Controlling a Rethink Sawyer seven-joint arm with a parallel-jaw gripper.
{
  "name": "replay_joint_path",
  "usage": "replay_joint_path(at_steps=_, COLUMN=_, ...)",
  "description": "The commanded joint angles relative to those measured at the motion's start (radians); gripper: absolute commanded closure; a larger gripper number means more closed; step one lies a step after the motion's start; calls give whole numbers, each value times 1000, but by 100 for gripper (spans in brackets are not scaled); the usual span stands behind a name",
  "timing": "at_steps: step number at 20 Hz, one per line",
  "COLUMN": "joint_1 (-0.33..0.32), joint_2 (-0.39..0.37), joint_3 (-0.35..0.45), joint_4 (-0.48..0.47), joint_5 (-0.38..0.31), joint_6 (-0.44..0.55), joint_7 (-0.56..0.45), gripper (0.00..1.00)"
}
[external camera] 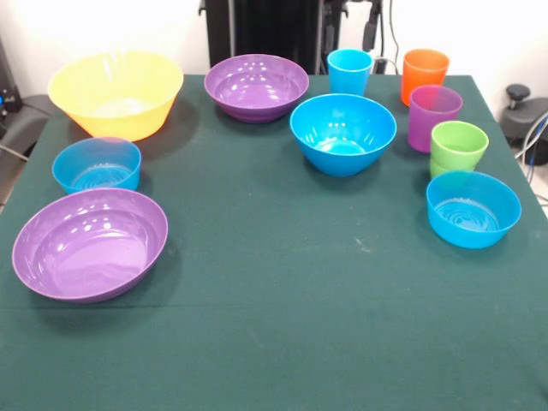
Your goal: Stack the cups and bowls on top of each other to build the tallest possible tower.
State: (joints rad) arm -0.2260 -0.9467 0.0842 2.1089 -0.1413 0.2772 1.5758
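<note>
All the cups and bowls stand apart on the green table (282,325); no tower stands. A large yellow bowl (116,93) is at the far left. One wide purple bowl (256,86) sits at the back middle, another purple bowl (89,243) at the near left. The large blue bowl (342,133) is in the middle. Small blue bowls sit at the left (97,164) and at the right (473,208). At the back right stand the light blue cup (349,71), orange cup (425,75), purple cup (434,116) and lime green cup (458,146). The gripper's tip shows at the top edge.
The robot's black pedestal (274,30) rises behind the table's far edge. Dark equipment and cables (524,111) lie off the table's right side. The green cloth runs on towards the near edge.
</note>
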Motion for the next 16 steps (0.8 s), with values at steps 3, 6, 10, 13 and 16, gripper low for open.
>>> replay_joint_path(at_steps=3, joint_1=-12, joint_2=117, joint_3=41, joint_4=-121, joint_5=-158, joint_6=-30, joint_7=-9, gripper=0)
replay_joint_path(at_steps=6, joint_1=7, joint_2=122, joint_3=16, joint_4=-143, joint_5=-198, joint_6=16, joint_7=-15, gripper=0)
replay_joint_path(at_steps=10, joint_1=-6, joint_2=150, joint_3=42, joint_4=-167, joint_5=-229, joint_6=9, joint_7=-11, gripper=0)
replay_joint_path(at_steps=13, joint_1=0, joint_2=168, joint_3=30, joint_4=-193, joint_5=-231, joint_6=-15, joint_7=26, gripper=0)
replay_joint_path(at_steps=16, joint_1=38, joint_2=164, joint_3=-22, joint_4=-231, joint_5=-248, joint_6=21, joint_7=46, gripper=0)
